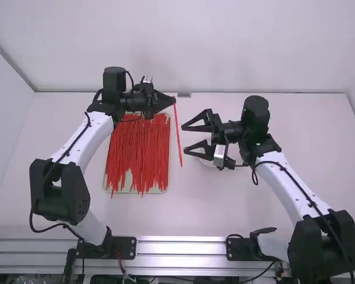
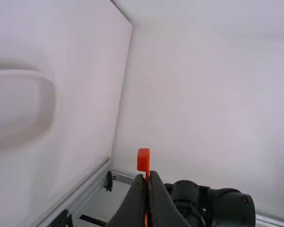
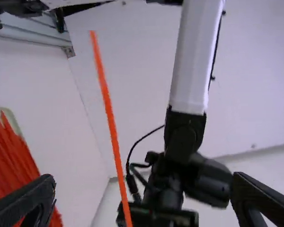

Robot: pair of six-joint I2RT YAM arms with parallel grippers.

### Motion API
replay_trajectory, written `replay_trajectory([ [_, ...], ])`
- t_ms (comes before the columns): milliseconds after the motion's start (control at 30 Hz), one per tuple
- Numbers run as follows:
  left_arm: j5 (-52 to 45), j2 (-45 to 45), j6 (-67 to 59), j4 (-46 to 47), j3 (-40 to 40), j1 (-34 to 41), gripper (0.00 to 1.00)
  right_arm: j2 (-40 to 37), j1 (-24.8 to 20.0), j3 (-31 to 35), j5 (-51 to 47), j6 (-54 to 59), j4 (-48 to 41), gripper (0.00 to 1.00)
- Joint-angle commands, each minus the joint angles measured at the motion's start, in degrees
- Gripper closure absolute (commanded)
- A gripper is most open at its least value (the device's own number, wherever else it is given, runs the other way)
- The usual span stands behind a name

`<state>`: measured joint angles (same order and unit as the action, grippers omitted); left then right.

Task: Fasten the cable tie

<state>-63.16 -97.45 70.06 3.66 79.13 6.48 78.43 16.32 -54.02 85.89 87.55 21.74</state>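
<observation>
I am watching the left gripper [image 1: 173,102] pinching a red cable tie [image 1: 178,135] near its head, beside the pile of cable ties [image 1: 139,155]; the tie is running lengthwise back toward the arm bases. The right gripper [image 1: 184,139] is gaping wide, facing the tie's tail end.

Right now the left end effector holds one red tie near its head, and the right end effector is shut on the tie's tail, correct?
No. The left end effector does hold the tie near its head, but the right end effector is open, not shut on the tail. The high view shows its fingers spread apart.
</observation>
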Motion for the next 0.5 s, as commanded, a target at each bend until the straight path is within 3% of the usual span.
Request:
replay_trajectory([
  [0,-1.9,-0.2,1.1,0.0,0.1,0.3,0.98,-0.1,1.0,0.1,1.1,4.5,0.1,0.02],
  [200,-1.7,-0.2,1.7,0.0,-1.0,0.3,0.98,-0.1,1.4,0.1,1.6,4.5,0.5,0.0],
  [333,-1.4,-0.2,1.6,-0.1,-1.3,0.3,0.98,-0.1,1.4,0.1,1.7,3.9,0.5,0.24],
  [400,0.3,-0.2,2.3,0.0,-1.7,0.3,0.98,-0.1,1.3,0.1,3.2,4.0,0.5,0.57],
  [467,0.7,-0.2,2.6,-0.3,-1.9,0.3,0.98,-0.1,1.3,0.1,3.5,4.0,0.5,0.7],
])
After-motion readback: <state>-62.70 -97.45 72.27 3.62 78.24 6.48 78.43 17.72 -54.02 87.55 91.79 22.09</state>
